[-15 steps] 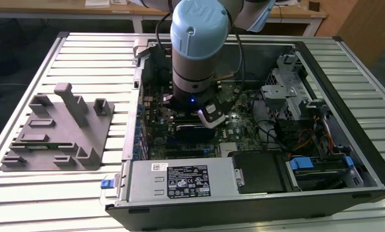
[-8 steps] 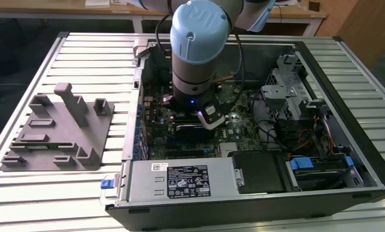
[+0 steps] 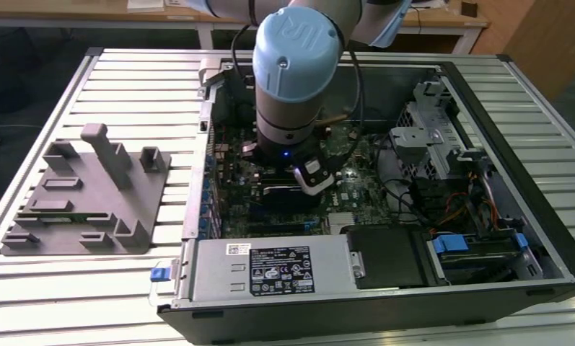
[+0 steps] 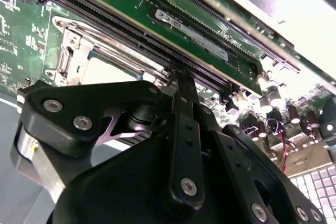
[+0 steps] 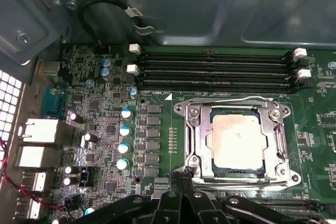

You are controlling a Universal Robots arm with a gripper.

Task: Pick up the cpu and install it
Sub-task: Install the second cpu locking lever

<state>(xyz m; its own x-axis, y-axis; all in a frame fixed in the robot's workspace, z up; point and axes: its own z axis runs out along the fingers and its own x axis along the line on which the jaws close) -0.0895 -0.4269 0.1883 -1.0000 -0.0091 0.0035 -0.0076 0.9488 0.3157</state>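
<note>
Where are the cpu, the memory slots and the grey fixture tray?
cpu point(image 5: 236, 140), first wrist view, middle of its metal top.
memory slots point(image 5: 215, 69), first wrist view, middle of the rows.
grey fixture tray point(image 3: 85, 205), exterior view, flat base.

A pale silvery square chip with a thin dark rim point(image 5: 236, 141) sits in a shiny silver metal socket frame point(image 5: 195, 145) on the dark green circuit board dotted with small silver-topped capacitors point(image 5: 100, 129). Black memory slots with white end clips point(image 5: 215, 69) run in parallel stripes. The black metal gripper with silver screws point(image 4: 181, 85) contrasts with the arm's light blue rounded joint cap point(image 3: 297, 54). A plain matte grey plastic fixture tray point(image 3: 85, 198) rests on the ribbed, off-white slatted table point(image 3: 37, 130).
</note>
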